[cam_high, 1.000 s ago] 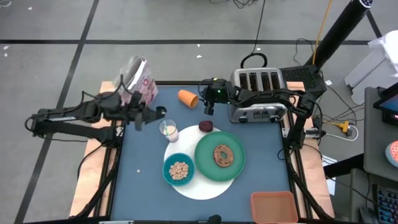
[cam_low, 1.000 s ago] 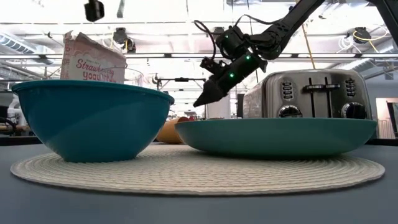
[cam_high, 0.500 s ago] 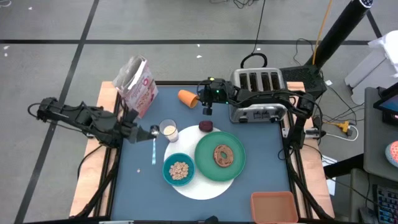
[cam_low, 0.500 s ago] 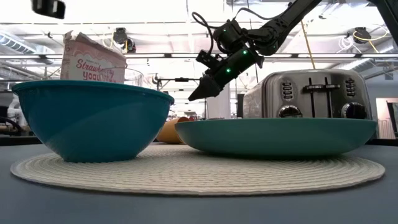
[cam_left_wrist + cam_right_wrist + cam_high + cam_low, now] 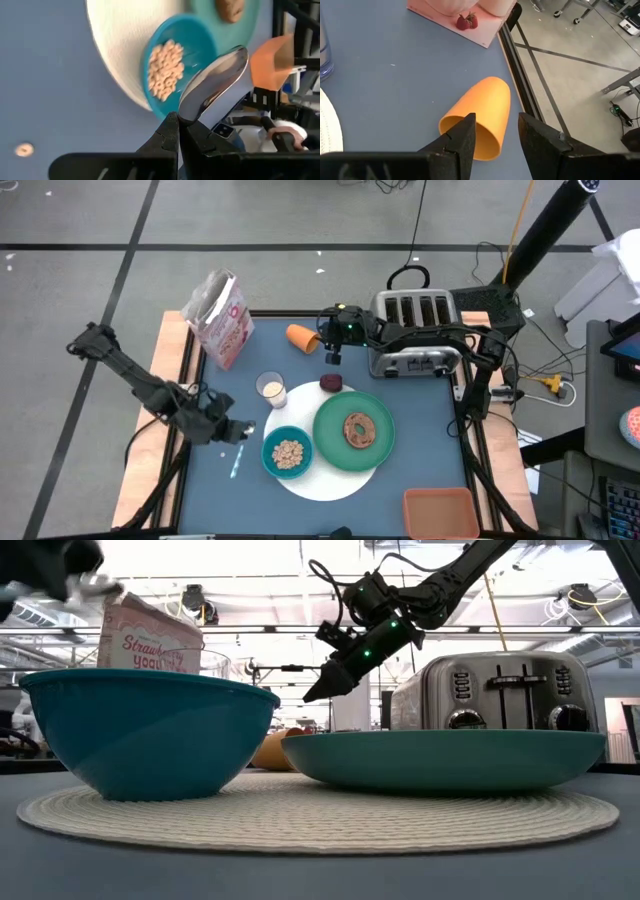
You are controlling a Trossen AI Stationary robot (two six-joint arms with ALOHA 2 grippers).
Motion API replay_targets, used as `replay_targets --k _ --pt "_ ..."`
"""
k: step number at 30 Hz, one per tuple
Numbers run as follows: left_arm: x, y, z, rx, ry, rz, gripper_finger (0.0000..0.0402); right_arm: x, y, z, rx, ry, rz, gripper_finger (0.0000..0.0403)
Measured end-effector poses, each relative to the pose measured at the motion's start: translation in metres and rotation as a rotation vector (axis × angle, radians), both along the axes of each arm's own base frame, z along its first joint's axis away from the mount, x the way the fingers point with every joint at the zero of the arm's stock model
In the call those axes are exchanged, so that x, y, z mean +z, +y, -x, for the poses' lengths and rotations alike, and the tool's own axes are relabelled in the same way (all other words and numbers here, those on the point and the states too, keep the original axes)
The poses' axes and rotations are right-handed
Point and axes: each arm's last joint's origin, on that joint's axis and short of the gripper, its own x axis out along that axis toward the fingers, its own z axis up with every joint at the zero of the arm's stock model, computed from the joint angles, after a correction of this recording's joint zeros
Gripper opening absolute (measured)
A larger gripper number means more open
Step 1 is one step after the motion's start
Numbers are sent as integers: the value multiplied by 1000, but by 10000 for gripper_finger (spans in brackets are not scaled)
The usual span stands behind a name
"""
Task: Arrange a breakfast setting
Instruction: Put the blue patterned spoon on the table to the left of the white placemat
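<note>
While my left gripper [image 5: 232, 432] sits just left of the teal bowl [image 5: 288, 454], its fingers are clamped on the silver spoon [image 5: 215, 85], bowl end up, handle hanging toward the blue table [image 5: 400, 480]. I read the step as placing the spoon; next I need to lower it flat on the table beside the white mat [image 5: 340, 480], clear of the bowl rim. One stray cereal piece [image 5: 23, 149] lies on the table left of the bowl.

Behind the bowl stands the milk glass [image 5: 271, 389], and further back the pink bag [image 5: 222, 320]. Right of the bowl, the green plate [image 5: 330, 442] holds the ring bread [image 5: 357, 429], with the dark-red fruit [image 5: 331, 383] just behind it.

My right gripper [image 5: 333, 356] hovers above the tipped orange cup [image 5: 480, 115], fingers partly open well clear of it, gripping nothing yet. Further right are the toaster [image 5: 415, 330] and the orange tray [image 5: 440, 510]; neither blocks me.
</note>
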Motion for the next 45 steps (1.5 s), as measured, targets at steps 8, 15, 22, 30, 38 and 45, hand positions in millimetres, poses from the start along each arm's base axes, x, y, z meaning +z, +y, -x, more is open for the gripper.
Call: replay_targets --k 8,15,22,30,38,45 --pt "-70 -7 1 108 -73 220 3 0 0 0 1 0 2 139" --pt "-112 5 15 215 -39 266 3 0 0 0 1 0 3 139" --pt "-131 11 23 287 -12 324 3 0 0 0 1 -2 4 139" --pt "-141 16 29 351 21 362 3 0 0 0 1 -2 4 139" --pt "-144 21 28 385 41 340 3 0 0 0 1 -2 4 139" --pt "-146 24 29 409 61 319 4 0 0 0 1 -2 4 139"
